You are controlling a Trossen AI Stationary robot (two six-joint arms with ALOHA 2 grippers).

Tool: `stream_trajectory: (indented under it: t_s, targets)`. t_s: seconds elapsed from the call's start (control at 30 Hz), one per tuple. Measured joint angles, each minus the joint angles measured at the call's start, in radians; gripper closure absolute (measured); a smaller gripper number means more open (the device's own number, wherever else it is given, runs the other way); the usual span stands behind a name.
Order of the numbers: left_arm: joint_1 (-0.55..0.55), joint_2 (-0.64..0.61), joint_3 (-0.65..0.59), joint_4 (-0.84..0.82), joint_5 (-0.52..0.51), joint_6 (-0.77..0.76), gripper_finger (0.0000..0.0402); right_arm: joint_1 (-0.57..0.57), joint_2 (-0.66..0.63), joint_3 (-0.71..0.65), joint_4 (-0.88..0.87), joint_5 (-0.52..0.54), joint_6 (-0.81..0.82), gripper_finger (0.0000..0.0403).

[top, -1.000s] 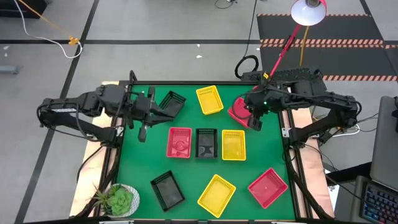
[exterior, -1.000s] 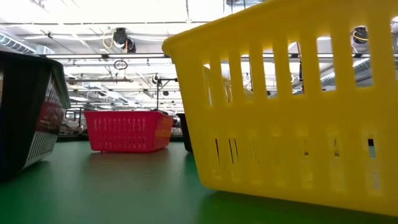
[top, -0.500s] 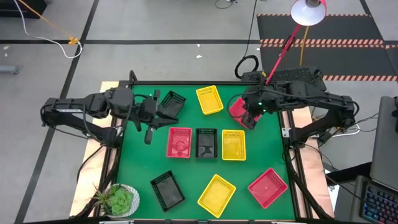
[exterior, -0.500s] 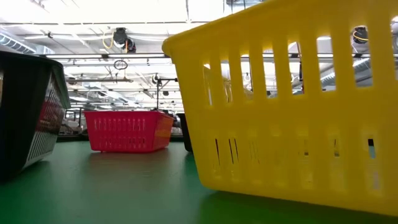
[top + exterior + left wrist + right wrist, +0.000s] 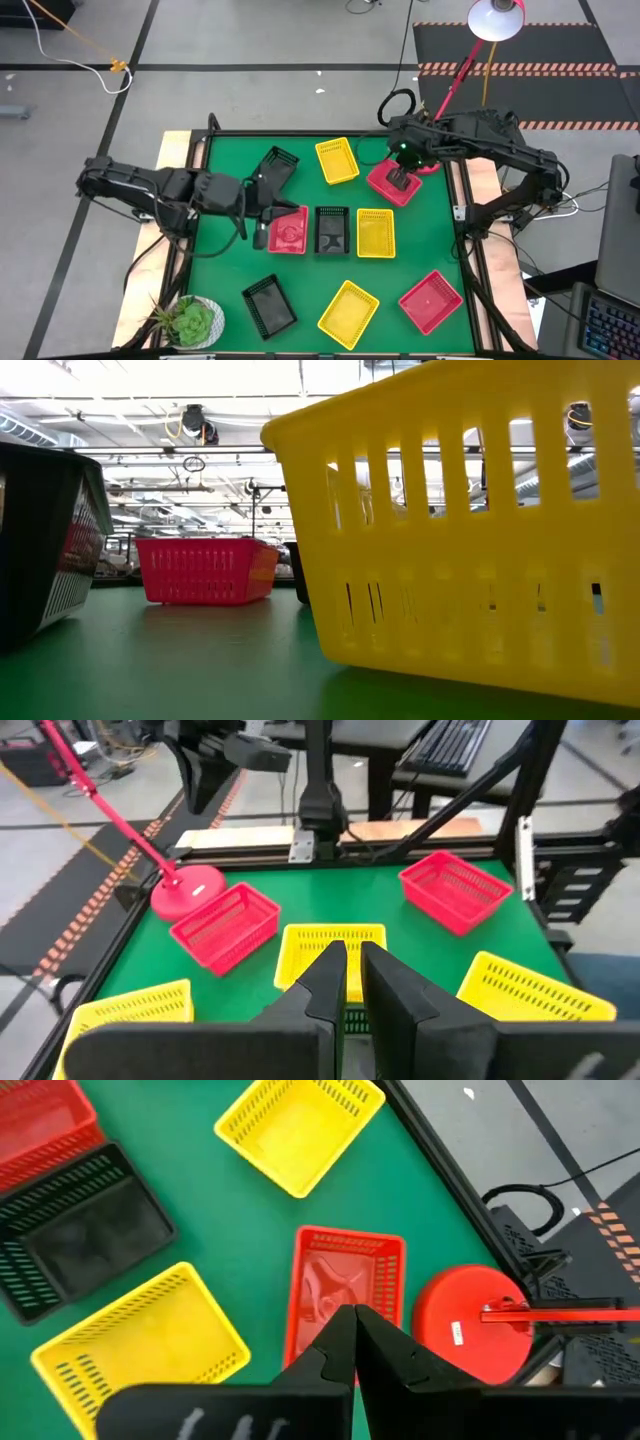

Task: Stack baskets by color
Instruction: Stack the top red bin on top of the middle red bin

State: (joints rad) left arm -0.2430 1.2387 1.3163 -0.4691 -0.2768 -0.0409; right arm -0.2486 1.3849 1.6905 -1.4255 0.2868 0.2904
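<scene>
Nine baskets rest flat on the green table. In the far row are a black one (image 5: 275, 168), a yellow one (image 5: 337, 160) and a red one (image 5: 392, 182) beside the lamp base. The middle row is red (image 5: 288, 229), black (image 5: 331, 229) and yellow (image 5: 376, 232). The near row is black (image 5: 268, 305), yellow (image 5: 348, 313) and red (image 5: 430, 300). My left gripper (image 5: 265, 215) hangs over the middle red basket's left edge, pointing toward the table's right; its fingers (image 5: 348, 970) are all but shut and hold nothing. My right gripper (image 5: 355, 1320) is shut and points down above the far red basket (image 5: 345, 1280).
The red lamp base (image 5: 465, 1320) stands at the far right, against the far red basket; its arm slants up over the table edge. A potted plant (image 5: 190, 322) sits at the near left corner. Green strips lie bare between the rows.
My left gripper has swung from beside the far black basket toward the near edge and the right, sinking over the middle red basket. My right arm has swung toward the far edge, and its gripper has tipped further down over the far red basket. No basket has moved.
</scene>
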Motion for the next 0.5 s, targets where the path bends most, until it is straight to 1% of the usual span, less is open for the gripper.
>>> stream_trajectory:
  t_s: [0.23, 0.37, 0.5]
  targets:
    - [-0.035, 0.076, 0.0, 0.006, -0.118, -0.041, 0.0364, -0.072, 0.013, 0.0, 0.003, -0.003, -0.007, 0.0403]
    - [-0.035, 0.116, -0.01, 0.034, -0.141, -0.063, 0.0364, -0.105, 0.044, 0.0, -0.034, -0.004, -0.022, 0.0403]
    - [-0.028, 0.129, -0.03, 0.076, -0.143, -0.048, 0.0364, -0.103, 0.066, -0.02, -0.081, -0.001, 0.007, 0.0403]
